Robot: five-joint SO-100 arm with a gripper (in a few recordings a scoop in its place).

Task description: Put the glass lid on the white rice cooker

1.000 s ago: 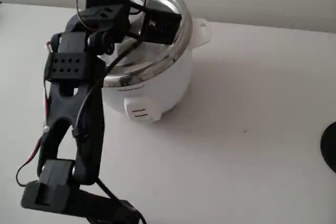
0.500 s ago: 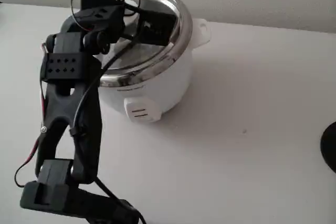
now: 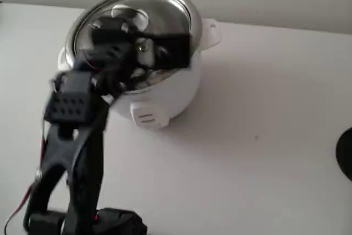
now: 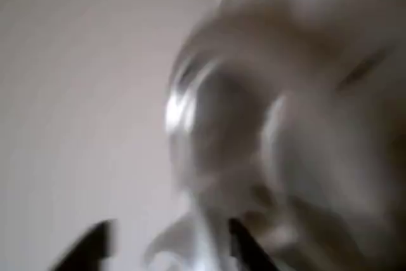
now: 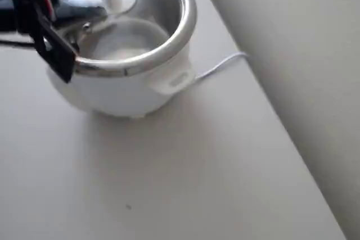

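Since earlier frame: one round clear glass lid (image 3: 129,37) dropped lower, level on one squat white rice cooker (image 3: 165,94) on tabletop (image 3: 264,136). Black hand (image 3: 132,53) blurred; grip indeterminate.

Plain white table (image 3: 264,152), white rice cooker (image 3: 165,89) standing on it, thin white cord (image 5: 222,63)

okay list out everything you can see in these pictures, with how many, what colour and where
glass lid: one, clear with metal rim and white knob, on the cooker's mouth, level
white rice cooker: one, white with steel pot, at the table's back edge by the wall
cord: one, white, on the table beside the cooker
table: one, white, under everything
dark object: one, black, right edge of the fixed view, cut off
arm: one, black, reaching from the front left
tool: one, black, at the lid; grip blurred
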